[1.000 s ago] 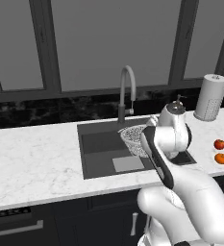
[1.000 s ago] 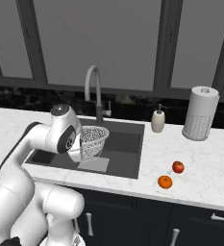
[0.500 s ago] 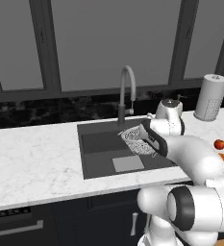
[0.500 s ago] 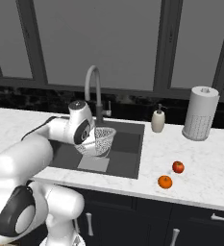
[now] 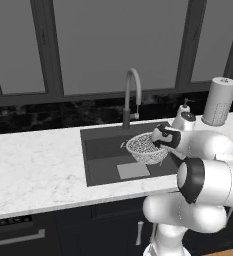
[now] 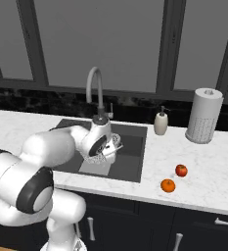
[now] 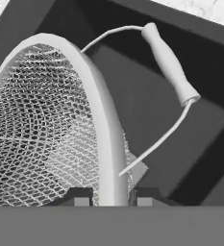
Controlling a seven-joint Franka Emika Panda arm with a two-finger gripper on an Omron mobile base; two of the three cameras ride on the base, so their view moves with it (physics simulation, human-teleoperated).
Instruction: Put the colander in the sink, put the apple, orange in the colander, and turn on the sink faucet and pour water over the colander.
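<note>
- The claw [image 7: 108, 197] pinches the rim of the colander [image 7: 41, 129]: one dark fingertip sits on each side of the smooth white band, which runs up between them.
- The colander is a round bowl of fine silver-white wire mesh. Its thin wire handle, with a smooth tubular grip, arcs outward from the rim on the side away from the mesh.
- In the left base view the colander [image 5: 146, 148] hangs tilted over the sink [image 5: 103, 160], above the floor of the basin, with the claw [image 5: 157, 141] at its right edge.
- The sink is a dark grey rectangular basin with a paler square drain plate [image 5: 133, 170] on its bottom.
- The faucet [image 5: 132, 95], a grey metal gooseneck, rises behind the basin.
- The table [image 6: 208, 166] is white speckled marble.
- The apple [image 6: 181, 170], red and round, and the orange [image 6: 168, 185] lie near each other on the table, well to the right of the sink.
</note>
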